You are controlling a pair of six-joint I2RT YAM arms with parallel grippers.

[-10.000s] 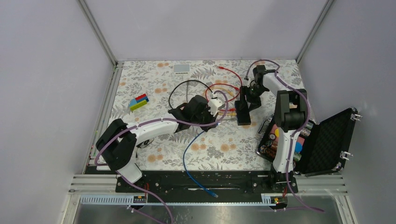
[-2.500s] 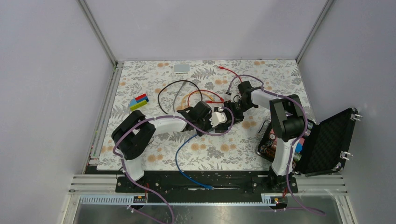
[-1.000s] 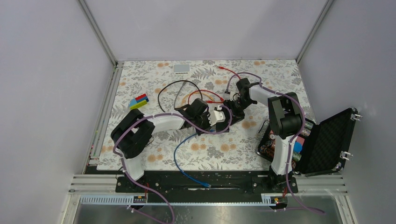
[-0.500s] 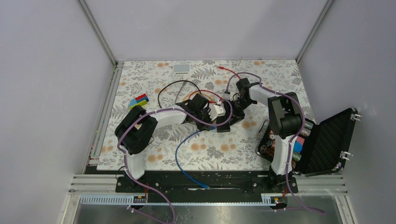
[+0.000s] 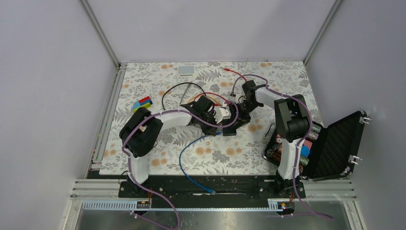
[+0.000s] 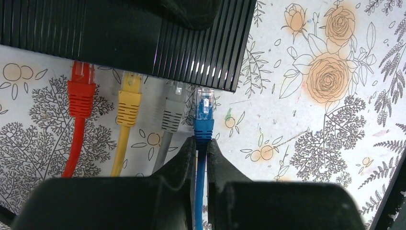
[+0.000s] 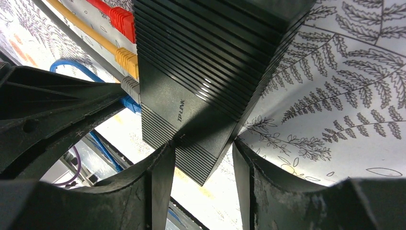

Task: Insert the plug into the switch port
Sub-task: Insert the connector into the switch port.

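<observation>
The black box (image 6: 124, 43) now lies more to the left than before, near the middle of the table (image 5: 158, 86), and the right gripper (image 7: 201, 148) has come with it. The left arm (image 5: 167, 116) reaches farther in. The left gripper (image 6: 201, 143) now brings the blue plug (image 6: 204, 112) right up to the box's edge. The blue cable (image 5: 187, 155) bends a new way.

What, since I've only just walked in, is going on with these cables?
The left gripper pinches the blue plug just behind its boot, its tip at the edge of the black TP-Link switch, apparently not yet seated. The right gripper is part open around the switch's corner. The red plug, yellow plug and grey plug sit in neighbouring ports.
</observation>
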